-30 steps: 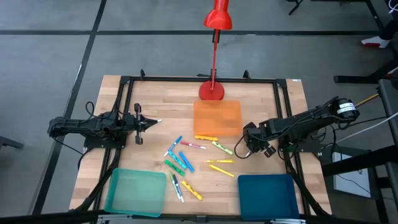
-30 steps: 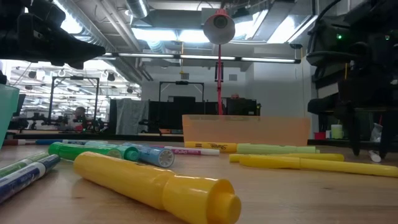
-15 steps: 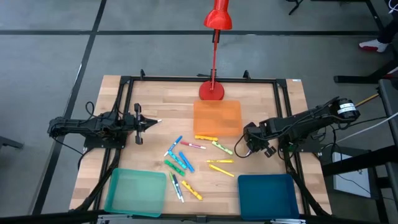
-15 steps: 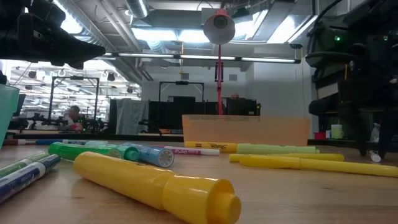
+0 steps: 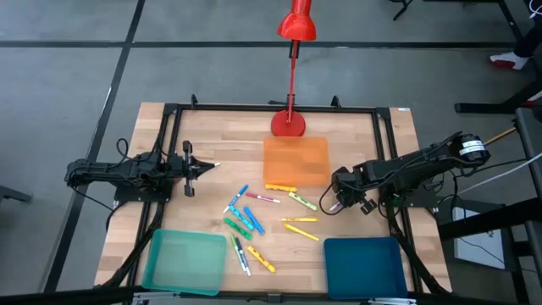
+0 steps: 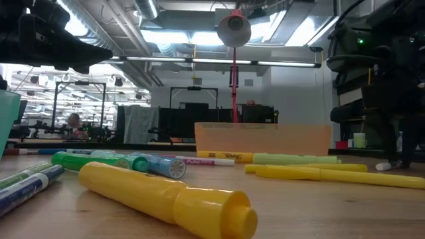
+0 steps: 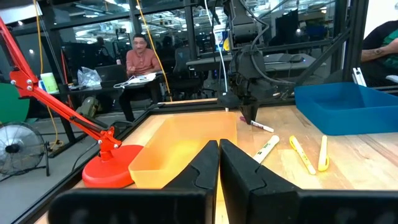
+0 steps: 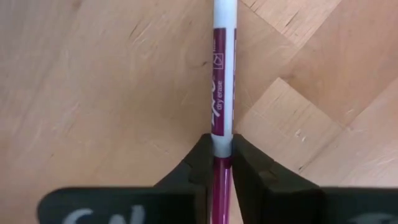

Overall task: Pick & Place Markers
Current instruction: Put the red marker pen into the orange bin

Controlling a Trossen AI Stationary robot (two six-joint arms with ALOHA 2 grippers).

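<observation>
At table's right side, right gripper [image 8: 222,163] clamped on purple marker [image 8: 222,81], low over wood beside orange tray [image 5: 295,159]. Lift straight before swinging toward blue tray [image 5: 362,264]. Left gripper [image 5: 209,167] waits, pinched empty. Other markers [image 5: 246,222] scattered mid-table.

a yellow marker [image 6: 169,199] is lying nearest, green marker [image 6: 99,161] and orange tray [image 6: 262,138] sitting behind it.

free: bare wood beside left claw [image 5: 206,168] | blocked: orange tray [image 5: 295,158], lamp base [image 5: 288,124]
</observation>
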